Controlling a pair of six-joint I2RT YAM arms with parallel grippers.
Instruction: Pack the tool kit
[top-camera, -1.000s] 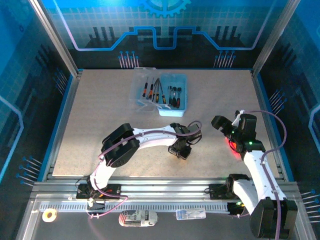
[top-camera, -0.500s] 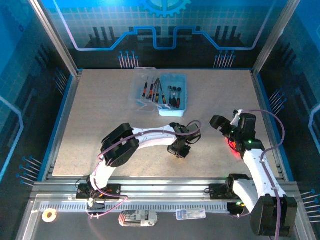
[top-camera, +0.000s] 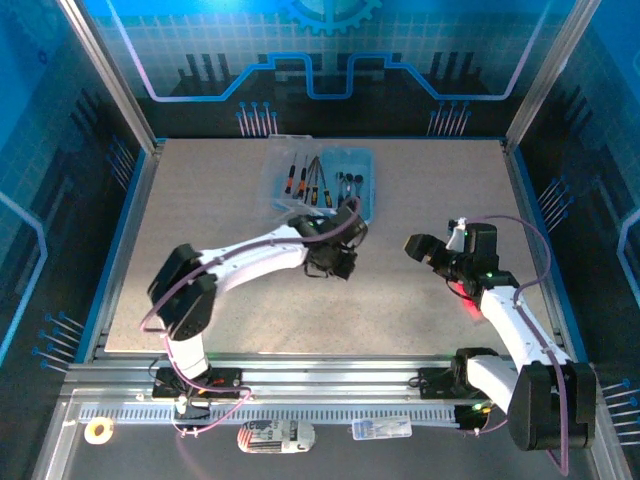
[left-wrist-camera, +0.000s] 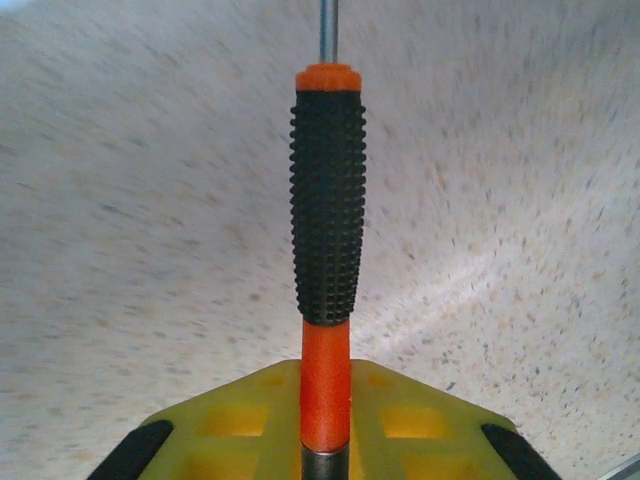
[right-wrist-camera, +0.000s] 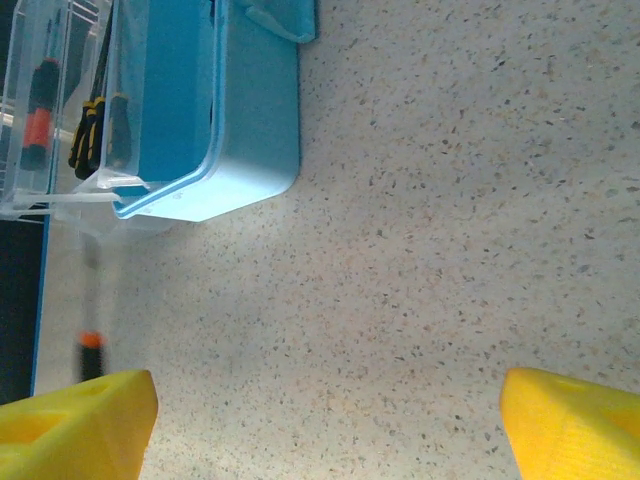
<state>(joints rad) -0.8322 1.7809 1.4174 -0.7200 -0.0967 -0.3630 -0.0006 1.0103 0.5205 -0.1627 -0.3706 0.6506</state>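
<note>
The left end effector (left-wrist-camera: 325, 415) is clenched on a small screwdriver with a black knurled grip and orange ends (left-wrist-camera: 328, 220). Its steel shaft points away from the yellow fingers (left-wrist-camera: 240, 430), over the speckled beige counter (left-wrist-camera: 120, 200). From above, that end effector (top-camera: 335, 262) sits just in front of the translucent pale-blue rectangular plastic box (top-camera: 365, 200) at the far middle of the counter. The box's clear lid (top-camera: 283, 200) lies open to the left, with more orange-and-black screwdrivers (top-camera: 300, 180) lying in it. The right end effector (top-camera: 425, 248) hangs released, jaws wide apart, to the right of the box and apart from it.
</note>
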